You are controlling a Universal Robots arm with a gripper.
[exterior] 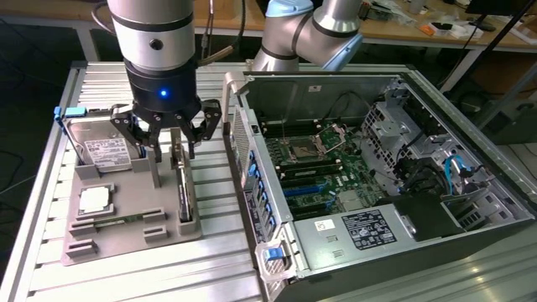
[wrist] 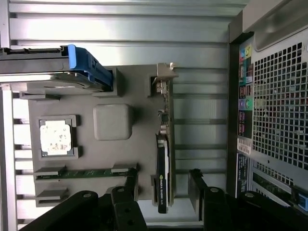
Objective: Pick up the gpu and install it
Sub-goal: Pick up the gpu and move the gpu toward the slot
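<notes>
The gripper (exterior: 172,150) hangs over the grey tray (exterior: 126,189) on the slatted metal table (exterior: 126,277), its fingers (exterior: 138,135) spread wide and holding nothing. The gpu (exterior: 185,195) stands on its long edge in a slot at the side of the tray nearest the open computer case (exterior: 319,94), and its long axis runs alongside the case wall.

In the wrist view the card (wrist: 163,144) shows edge on as a thin strip. Its silvery bracket is at the end level with the blue frame of the hard drive (wrist: 38,67). Its dark cooler is at the other end, level with the memory stick (wrist: 86,172). The gripper (wrist: 163,191) straddles the card's line there, with one finger (wrist: 129,190) on each side and a clear gap between each finger and the card. A square chip (wrist: 55,137) lies flat in the tray (wrist: 139,139) between the hard drive and the memory stick
</notes>
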